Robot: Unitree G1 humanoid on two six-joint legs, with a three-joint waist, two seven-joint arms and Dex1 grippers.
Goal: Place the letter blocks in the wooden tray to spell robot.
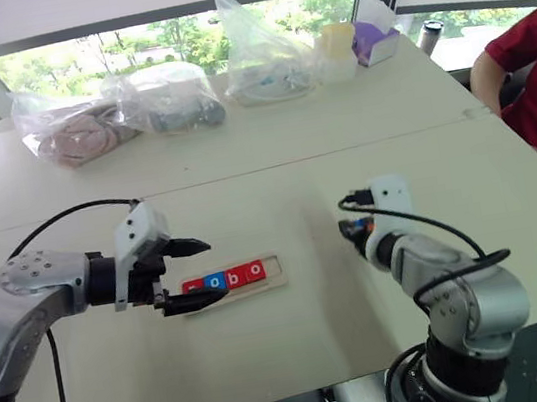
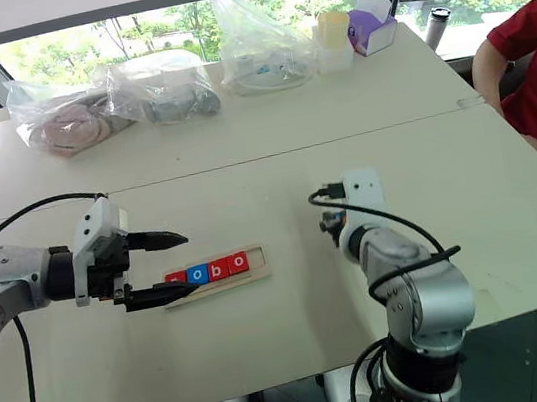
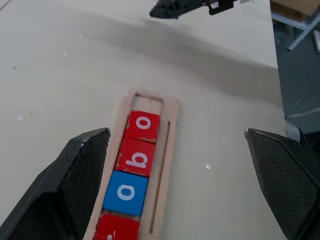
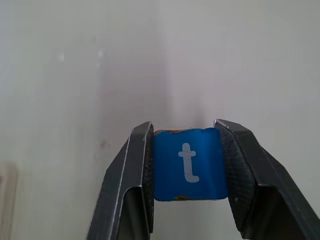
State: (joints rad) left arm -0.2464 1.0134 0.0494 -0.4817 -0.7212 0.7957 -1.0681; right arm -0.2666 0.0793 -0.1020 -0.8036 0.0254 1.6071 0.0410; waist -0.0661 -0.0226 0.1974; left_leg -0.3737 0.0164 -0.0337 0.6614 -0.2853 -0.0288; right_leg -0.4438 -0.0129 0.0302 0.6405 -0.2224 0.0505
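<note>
Right gripper (image 4: 186,165): both fingers clamped on the side edges of a blue "t" block (image 4: 187,164), letter face toward the wrist camera, held over bare tabletop well to the right of the tray.

Left gripper (image 1: 190,271): fingers spread wide apart, nothing between them, pointing right; the lower fingertip (image 1: 202,296) sits just over the tray's left end.

Wooden tray (image 1: 272,279): long pale frame lying on the near table (image 1: 280,209), between the two arms, nearer the left one. It holds four letter blocks in a row, touching: red "r" block (image 3: 116,229) (partly cut off), blue "o" block (image 3: 126,192), red "b" block (image 3: 136,157), red "o" block (image 3: 143,126). The rightmost slot is bare wood.

Far table edge: clear plastic bags (image 1: 147,98) with contents, a purple box (image 1: 373,42), a dark tumbler (image 1: 429,36).

Right edge: a person in a red sleeve (image 1: 531,61), seated beside the table.
</note>
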